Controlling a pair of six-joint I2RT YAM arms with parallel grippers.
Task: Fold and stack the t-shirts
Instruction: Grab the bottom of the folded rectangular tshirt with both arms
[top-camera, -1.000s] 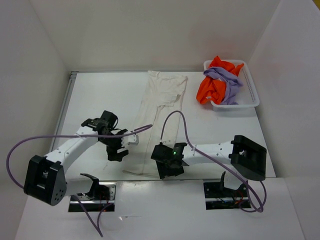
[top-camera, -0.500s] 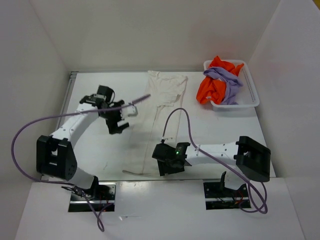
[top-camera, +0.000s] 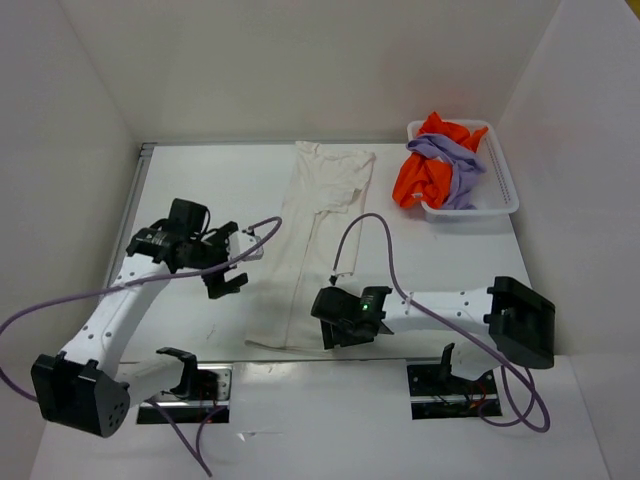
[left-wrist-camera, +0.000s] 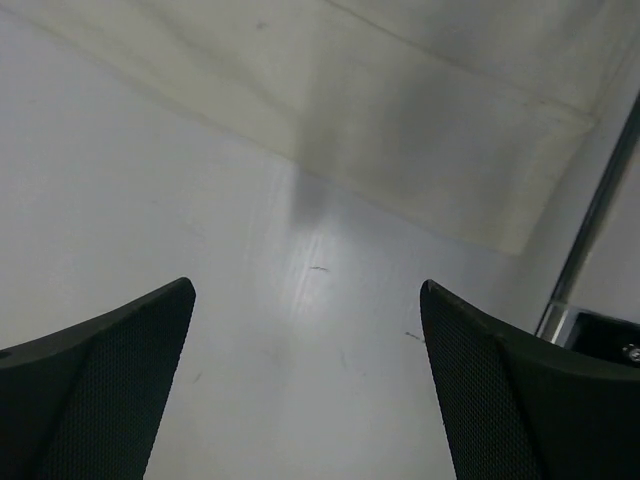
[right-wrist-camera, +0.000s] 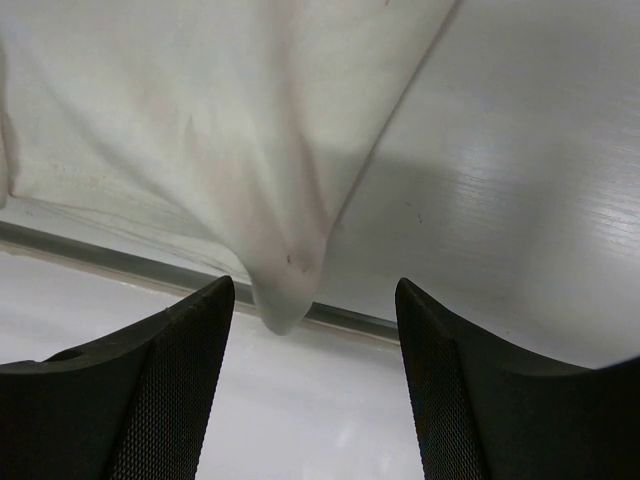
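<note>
A cream t-shirt (top-camera: 315, 235) lies folded lengthwise in a long strip down the middle of the table, from the far edge to the near edge. My left gripper (top-camera: 224, 282) is open and empty over bare table, left of the strip; the shirt's folded edge (left-wrist-camera: 420, 120) shows ahead of it. My right gripper (top-camera: 338, 335) is open and empty at the strip's near right corner; that corner (right-wrist-camera: 285, 285) hangs over the table's front edge between my fingers, not gripped. An orange t-shirt (top-camera: 425, 175) and a lilac t-shirt (top-camera: 455, 160) lie crumpled in the basket.
A white basket (top-camera: 500, 195) stands at the table's far right corner. White walls enclose the table on the left, back and right. A metal rail (right-wrist-camera: 120, 260) runs along the table's near edge. Purple cables arc over both arms.
My left arm swung away from the shirt, first toward the far left, then back toward me, ending left of the strip. My right gripper stayed at the near right corner.
</note>
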